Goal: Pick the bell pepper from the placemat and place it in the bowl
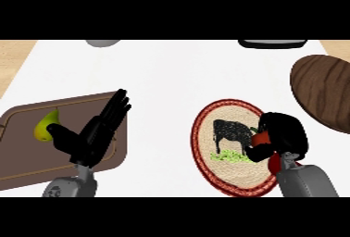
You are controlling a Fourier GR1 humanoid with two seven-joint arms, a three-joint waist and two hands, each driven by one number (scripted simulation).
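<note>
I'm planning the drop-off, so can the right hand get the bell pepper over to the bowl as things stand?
Probably yes. The right hand is curled round the bell pepper on the placemat, and nothing stands between it and the bowl.

Brown tray [21, 139] at counter's [171, 78] left edge — yellow-green pear [45, 126] lying on it. Grey object [103, 43] and dark object [272, 44] at far edge — both cut off.

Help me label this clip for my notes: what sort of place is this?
Probably a kitchen counter set for food handling. A pear lies on a brown tray, a round woven placemat sits nearby, and the right hand curls round a red bell pepper.
</note>
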